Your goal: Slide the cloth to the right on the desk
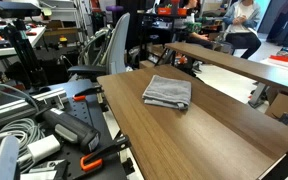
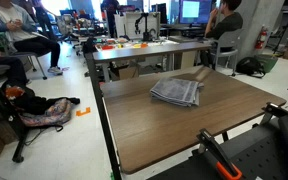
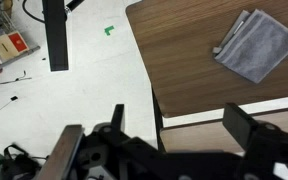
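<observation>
The cloth [image 1: 167, 92], a small grey folded towel, lies flat on the brown wood-grain desk [image 1: 194, 135] near its far end. Both show in both exterior views, the cloth [image 2: 175, 92] on the desk [image 2: 154, 135]. In the wrist view the cloth [image 3: 257, 45] lies at the upper right, on the desk [image 3: 174, 40]. My gripper [image 3: 182, 125] is open and empty. It hangs high over the desk's edge and the floor, well away from the cloth. I cannot make out the gripper in either exterior view.
A second table [image 2: 149, 48] with orange items stands behind the desk. Seated people [image 2: 19, 35] are nearby, and a bag [image 2: 44, 110] lies on the floor. Cables and orange-handled clamps [image 1: 84, 155] crowd one side. A black post [image 3: 54, 35] stands on the white floor.
</observation>
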Action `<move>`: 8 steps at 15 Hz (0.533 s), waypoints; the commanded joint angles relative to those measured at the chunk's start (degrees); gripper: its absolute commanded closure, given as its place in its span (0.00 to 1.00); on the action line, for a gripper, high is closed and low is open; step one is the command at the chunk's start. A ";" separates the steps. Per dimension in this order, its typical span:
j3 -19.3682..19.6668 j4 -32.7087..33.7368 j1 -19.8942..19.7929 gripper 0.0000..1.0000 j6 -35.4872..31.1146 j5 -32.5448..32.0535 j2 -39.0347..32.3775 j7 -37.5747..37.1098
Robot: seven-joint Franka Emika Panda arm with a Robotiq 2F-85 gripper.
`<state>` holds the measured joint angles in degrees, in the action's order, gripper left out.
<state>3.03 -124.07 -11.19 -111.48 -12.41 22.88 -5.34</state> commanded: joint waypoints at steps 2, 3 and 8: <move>0.77 0.15 0.92 0.00 0.20 -0.34 -0.03 -0.25; 0.77 0.15 0.92 0.00 0.20 -0.34 -0.03 -0.25; -0.03 -2.57 1.46 0.00 -2.98 -0.24 -0.58 -2.23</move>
<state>3.01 -124.67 -10.96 -111.66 -12.41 22.84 -5.49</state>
